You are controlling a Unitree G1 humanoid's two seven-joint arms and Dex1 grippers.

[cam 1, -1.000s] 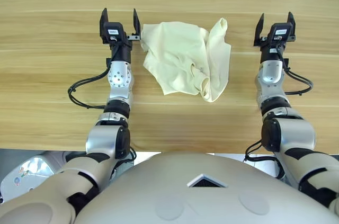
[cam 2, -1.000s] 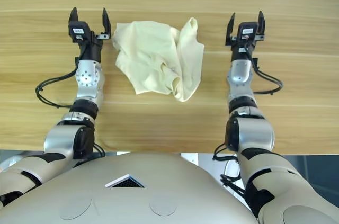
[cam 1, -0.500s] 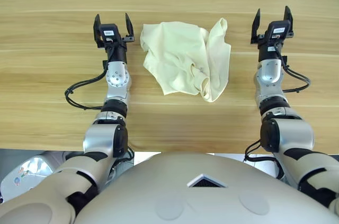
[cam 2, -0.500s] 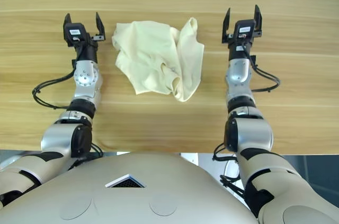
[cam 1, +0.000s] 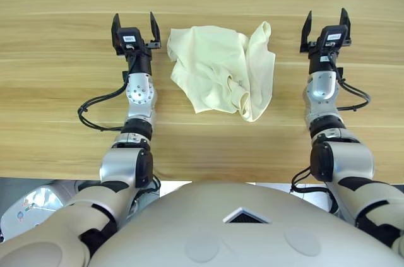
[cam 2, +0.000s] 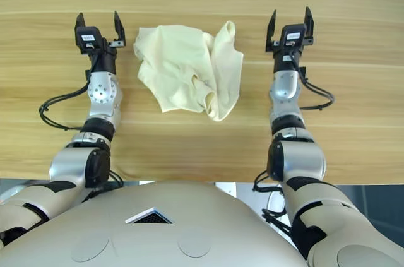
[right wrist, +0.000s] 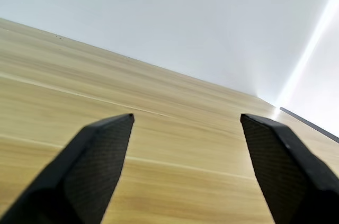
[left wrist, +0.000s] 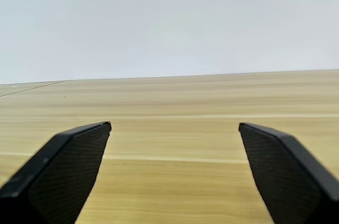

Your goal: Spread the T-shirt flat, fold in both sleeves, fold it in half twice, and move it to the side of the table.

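Worktop (cam 1: 57, 90) of pale wood grain carries everything we can see. On the left, the left fingers (cam 1: 115, 30) are spread wide, pointing away from the body, with bare wood showing between them. They stand just beside the T-shirt's left edge, and we see a narrow strip of worktop between the nearer finger and the cloth. From the left wrist, the two dark fingers (left wrist: 69, 176) are cut off at the frame edge, so we make out only their tips, over wood that runs to a plain pale wall.

In the middle lies the T-shirt (cam 1: 218, 68), cream-coloured and crumpled in a loose heap on the worktop between the two arms. We cannot tell sleeves from body. Folds cover much of the cloth, and one flap on its right side stands up and drapes over the rest. A rounded edge near the front may be the neck opening, but we cannot be sure.

On the right, the right fingers (cam 1: 305, 32) are likewise spread apart and pointing away, well clear of the cloth's right edge. From the right wrist, those fingers (right wrist: 100, 166) are also cut off, with tilted wood and wall beyond them.
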